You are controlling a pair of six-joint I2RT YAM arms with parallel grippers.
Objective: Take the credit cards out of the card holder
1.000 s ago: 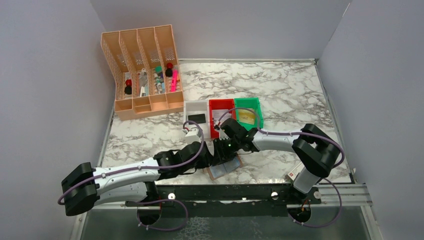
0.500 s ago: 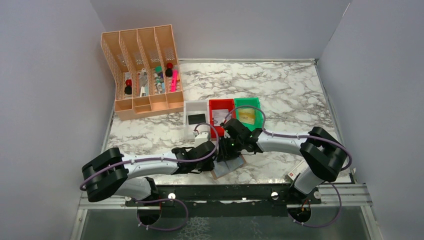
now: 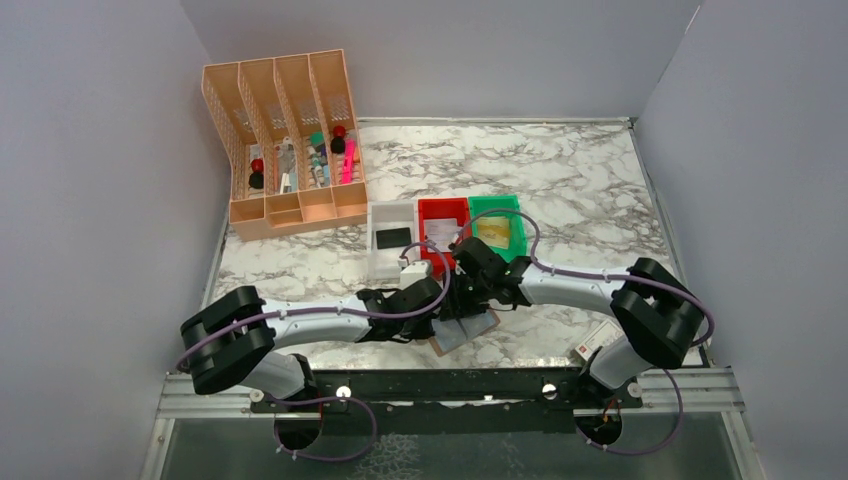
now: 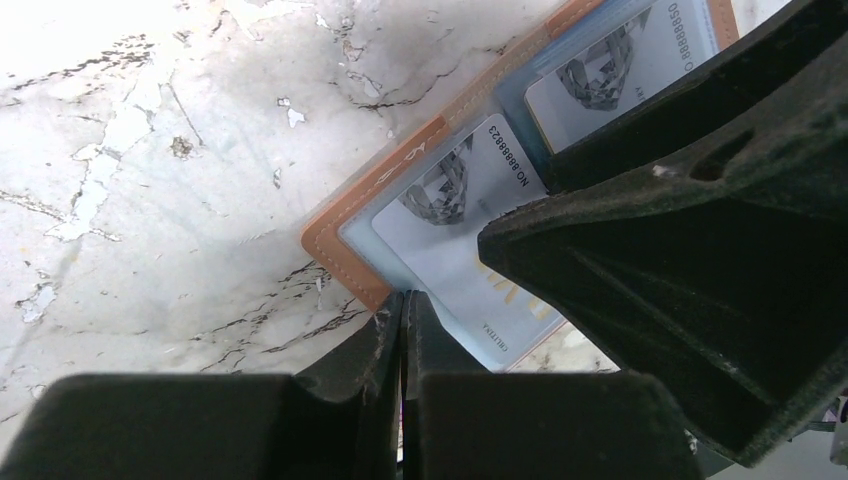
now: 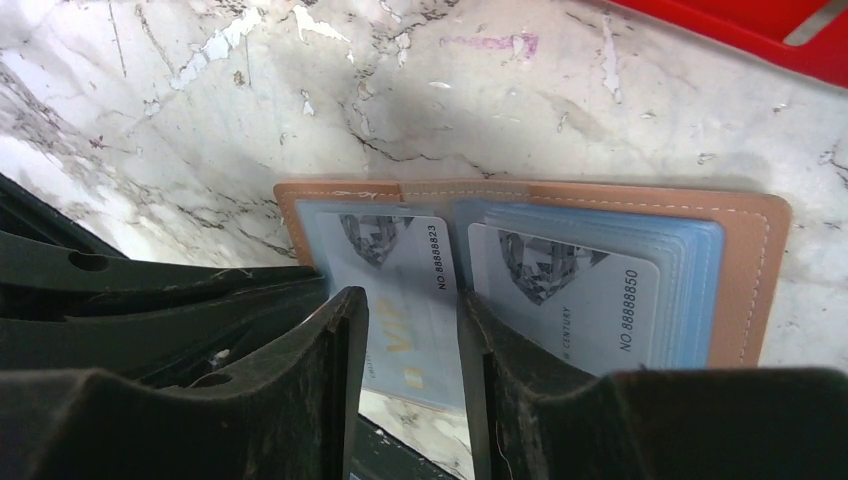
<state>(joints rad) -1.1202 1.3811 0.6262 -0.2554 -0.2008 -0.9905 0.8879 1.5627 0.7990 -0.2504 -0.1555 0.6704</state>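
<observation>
The brown card holder [image 3: 470, 330] lies open on the marble near the front edge, pale blue sleeves up. One pale credit card [image 5: 400, 265] sits in its left face and another [image 5: 565, 290] in its right face; the left wrist view shows the same two cards [image 4: 455, 205] [image 4: 625, 70]. My right gripper [image 5: 408, 325] is open, with its fingers astride the left card. My left gripper [image 4: 404, 300] is shut, its tips at the card holder's [image 4: 335, 250] corner edge with nothing visible between them. The right gripper's black finger [image 4: 690, 230] fills that view's right side.
Behind the arms stand a white bin [image 3: 378, 262] holding a dark card [image 3: 394, 237], a red bin [image 3: 440, 208] and a green bin [image 3: 512, 215] holding a tan card [image 3: 492, 233]. A peach desk organiser [image 3: 285, 140] stands at the back left. The table's front edge [image 3: 450, 372] runs just below the card holder.
My left arm has swung right up to the card holder and its jaws have closed. The right gripper has opened slightly and the card holder has shifted a little to the right.
</observation>
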